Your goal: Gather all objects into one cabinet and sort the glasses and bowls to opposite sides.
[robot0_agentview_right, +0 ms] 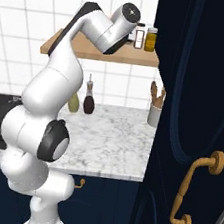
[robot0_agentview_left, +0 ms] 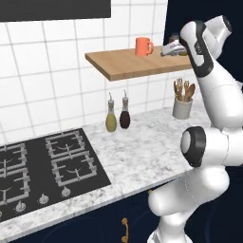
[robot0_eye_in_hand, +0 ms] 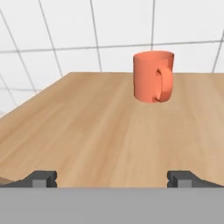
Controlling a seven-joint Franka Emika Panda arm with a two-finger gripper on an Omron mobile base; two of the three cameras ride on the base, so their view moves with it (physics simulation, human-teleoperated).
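Backdrop: glossy white tiled wall above a speckled marble worktop [robot0_agentview_left: 142, 152].
Shelf: bare wooden wall shelf [robot0_eye_in_hand: 87, 127], smooth grain, flat.
Mug: orange handled ceramic mug [robot0_eye_in_hand: 153, 76] upright near the shelf's back, handle turned toward the camera.
Tool: tool [robot0_eye_in_hand: 113, 178] released, fingers spread wide, level with the shelf, lined up short of the mug, apparently for a grasp.
Cabinet: dark navy door, curved brass handle [robot0_agentview_right: 194, 188], swung open.
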